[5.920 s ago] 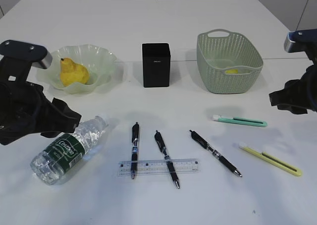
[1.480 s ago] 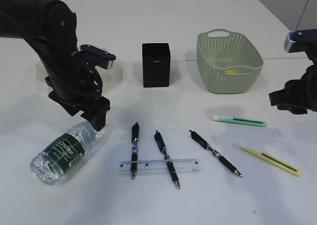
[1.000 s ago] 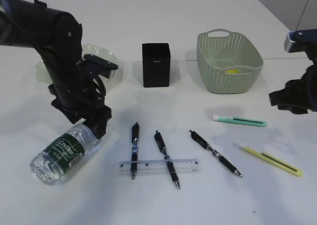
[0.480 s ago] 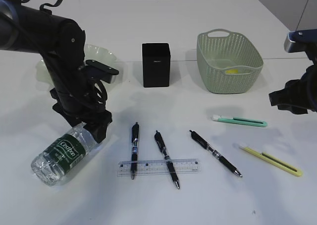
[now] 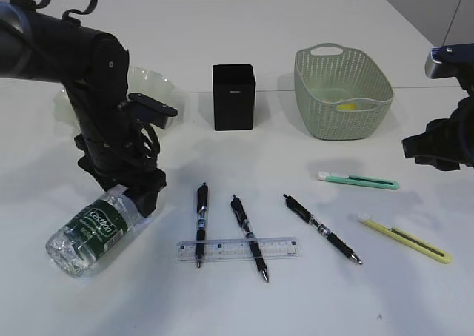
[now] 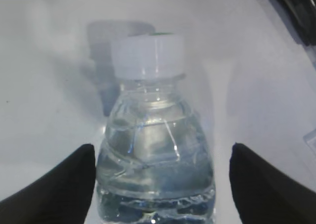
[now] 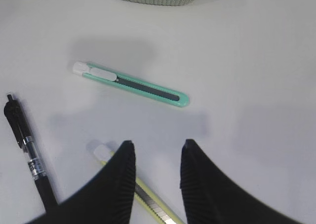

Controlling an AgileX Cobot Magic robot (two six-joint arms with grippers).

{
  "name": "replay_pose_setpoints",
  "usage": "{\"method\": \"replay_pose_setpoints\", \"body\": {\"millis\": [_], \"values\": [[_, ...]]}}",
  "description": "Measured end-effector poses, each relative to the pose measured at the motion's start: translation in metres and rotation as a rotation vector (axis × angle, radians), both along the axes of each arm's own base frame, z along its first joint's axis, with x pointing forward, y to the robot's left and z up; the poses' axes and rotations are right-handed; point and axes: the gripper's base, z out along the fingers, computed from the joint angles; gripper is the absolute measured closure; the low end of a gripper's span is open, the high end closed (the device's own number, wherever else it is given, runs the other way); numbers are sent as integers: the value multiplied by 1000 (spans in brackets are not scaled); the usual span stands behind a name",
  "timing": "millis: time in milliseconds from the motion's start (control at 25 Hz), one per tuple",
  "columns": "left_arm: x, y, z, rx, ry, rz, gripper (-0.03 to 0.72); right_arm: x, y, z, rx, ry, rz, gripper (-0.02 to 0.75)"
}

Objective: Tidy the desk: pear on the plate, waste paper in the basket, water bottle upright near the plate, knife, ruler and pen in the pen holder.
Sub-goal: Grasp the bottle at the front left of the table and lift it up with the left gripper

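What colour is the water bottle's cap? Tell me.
White; the water bottle's cap shows best in the left wrist view.

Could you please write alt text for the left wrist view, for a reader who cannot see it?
A clear water bottle with a white cap lies on a white table, cap pointing away from the camera. The open left gripper straddles its shoulder, one dark finger on each side, neither visibly touching it.
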Motion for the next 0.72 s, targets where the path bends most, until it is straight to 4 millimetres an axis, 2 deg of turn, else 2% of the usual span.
{"method": "replay_pose_setpoints", "body": {"millis": [600,720], "values": [[1,3,-9,48,25,-20,97,0,0,0,0,0,0,499],[1,3,-9,52,23,-22,137,0,0,0,0,0,0,499]]}}
